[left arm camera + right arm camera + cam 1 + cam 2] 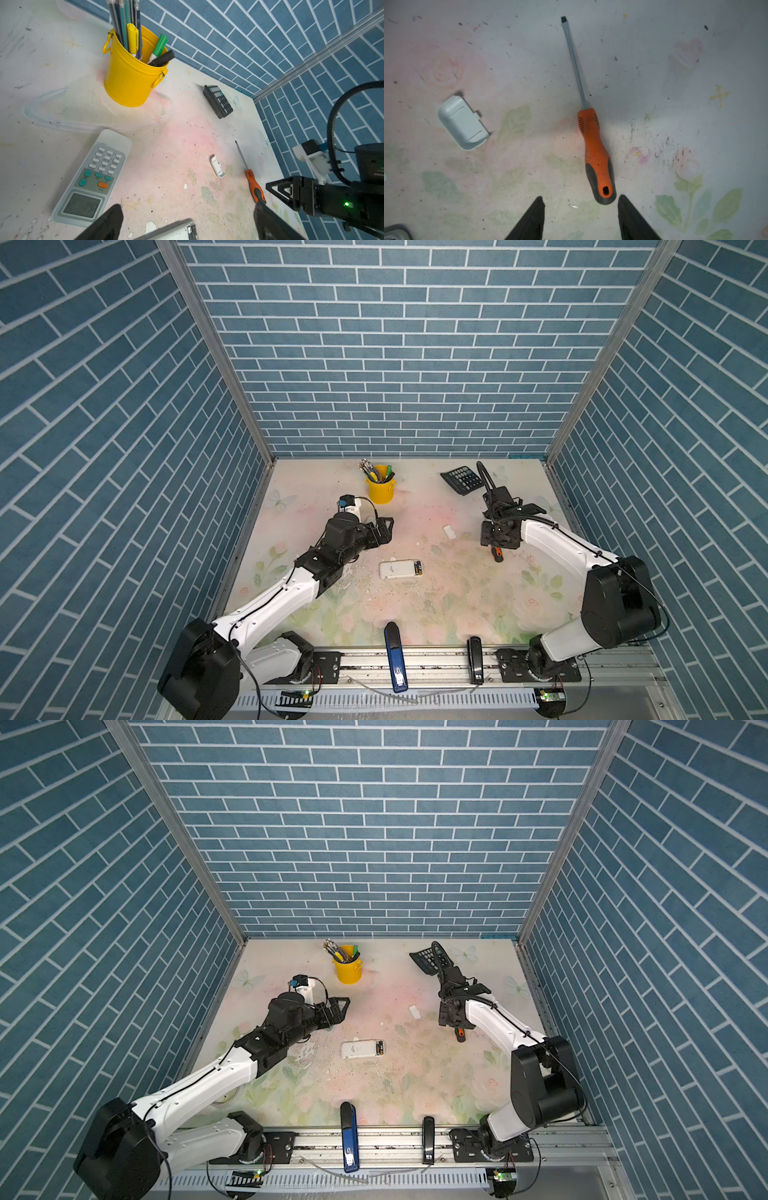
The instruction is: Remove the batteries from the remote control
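Two batteries (pixel 417 568), I think, sit in the face-down remote control (pixel 397 569) on the bench (pixel 457 605) in both top views. Left wrist: left gripper (pixel 188 207) spread wide, empty. Right wrist: right gripper (pixel 581 198) parted, empty, above the screwdriver (pixel 595 145). Prying looks next: grip its handle squarely.

White arm links (pixel 270 603), black joints (pixel 345 533), ribbed black cables (pixel 329 128), pointed black fingers (pixel 531 222).

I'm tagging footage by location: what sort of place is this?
Probably a lab test booth for robots, dressed as a desk: brick-print wall panels in an aluminium frame, a left arm and a right arm bolted to a front rail, plus a pen bucket and calculator.
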Controlling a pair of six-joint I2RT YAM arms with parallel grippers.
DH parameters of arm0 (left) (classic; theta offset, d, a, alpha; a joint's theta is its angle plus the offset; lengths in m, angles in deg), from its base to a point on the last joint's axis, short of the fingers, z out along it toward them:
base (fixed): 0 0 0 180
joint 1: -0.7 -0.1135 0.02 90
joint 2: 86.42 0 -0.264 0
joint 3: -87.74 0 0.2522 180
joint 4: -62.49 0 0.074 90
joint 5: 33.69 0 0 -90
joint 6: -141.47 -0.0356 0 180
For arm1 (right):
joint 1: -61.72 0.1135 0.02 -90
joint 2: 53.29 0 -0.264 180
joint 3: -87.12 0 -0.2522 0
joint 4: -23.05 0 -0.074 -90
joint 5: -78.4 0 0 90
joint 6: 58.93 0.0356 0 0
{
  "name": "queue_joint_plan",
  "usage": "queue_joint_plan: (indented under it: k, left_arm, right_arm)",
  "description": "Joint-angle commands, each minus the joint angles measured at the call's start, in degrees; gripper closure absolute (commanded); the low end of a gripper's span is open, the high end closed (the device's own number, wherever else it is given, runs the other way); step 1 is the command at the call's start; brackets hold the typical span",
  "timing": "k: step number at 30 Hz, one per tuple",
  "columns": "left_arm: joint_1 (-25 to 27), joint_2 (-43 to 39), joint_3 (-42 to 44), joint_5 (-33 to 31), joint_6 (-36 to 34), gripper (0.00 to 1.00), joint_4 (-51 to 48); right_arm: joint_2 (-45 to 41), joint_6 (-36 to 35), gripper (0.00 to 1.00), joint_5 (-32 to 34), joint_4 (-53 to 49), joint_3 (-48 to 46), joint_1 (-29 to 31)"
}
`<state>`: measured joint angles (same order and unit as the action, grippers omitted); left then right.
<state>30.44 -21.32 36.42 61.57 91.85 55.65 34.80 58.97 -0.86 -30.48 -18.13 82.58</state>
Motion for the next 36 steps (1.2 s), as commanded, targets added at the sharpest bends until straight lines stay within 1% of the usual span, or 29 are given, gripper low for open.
queue_joint_plan:
  k: [1, 3, 5, 9, 12, 14, 19, 23, 25, 27, 30, 33, 36]
  left_arm:
    - [-1.91, -1.84, -1.78, 2.74, -2.23, 0.0, -1.14]
    - [-1.82, -1.96, -6.04, -0.24, -5.36, 0.0, -8.77]
    - [-1.81, -1.81, -8.58, -2.25, -7.45, 0.0, -12.94]
    - [-1.83, -2.38, -8.41, -3.26, -9.74, 0.01, -11.65]
    - [-1.8, -2.25, -8.49, -2.52, -10.04, 0.0, -10.32]
    - [-1.86, -2.08, -8.56, -2.08, -9.89, 0.0, -9.18]
    - [-1.8, -2.01, -9.37, -3.7, -10.09, 0.0, -9.22]
    - [-1.86, -2.3, -9.55, -4.66, -10.84, 0.0, -10.04]
    - [-1.83, -1.86, -9.61, -4.16, -11.23, 0.01, -10.08]
    - [-1.85, -0.62, -9.79, -2.93, -11.13, 0.0, -9.87]
    - [-1.76, 2.6, -9.72, 1.7, -9.74, 0.0, -7.09]
    - [-0.96, 7.02, -9.55, 5.69, -6.88, 0.0, -2.87]
    - [1.47, 11.53, -10.13, 7.1, -4.79, 0.0, 0.66]
  right_arm:
    - [2.37, -2.65, 0.42, 0.26, -1.3, -1.74, -1.88]
    - [4.25, -3.16, 0.42, -0.83, -0.8, -1.52, -2.96]
    - [6.1, -3.53, 0.42, -1.62, -0.45, -1.16, -3.54]
    - [9.13, -3.98, 0.43, -3.39, 0.66, -0.78, -4.06]
    - [10.71, -4.25, 0.47, -4.1, 1.0, -0.56, -4.16]
    - [11.43, -4.5, 0.5, -4.88, 1.48, -0.57, -4.24]
    - [12.9, -5.22, 0.6, -5.75, 1.8, -0.24, -4.51]
    - [12.68, -5.77, 0.74, -6.07, 1.71, -0.37, -4.78]
    - [11.69, -6.32, 0.83, -6.54, 1.65, -0.4, -4.78]
    - [9.86, -6.99, 0.89, -7.46, 1.3, -0.48, -4.69]
    - [5.35, -8.82, 0.95, -10.15, 0.82, -0.62, -3.72]
    - [1.51, -11.74, 0.99, -9.87, -1.01, 0.91, 0.12]
    - [-1.01, -14.94, 1.0, -7.92, -2.39, 2.63, 5.87]
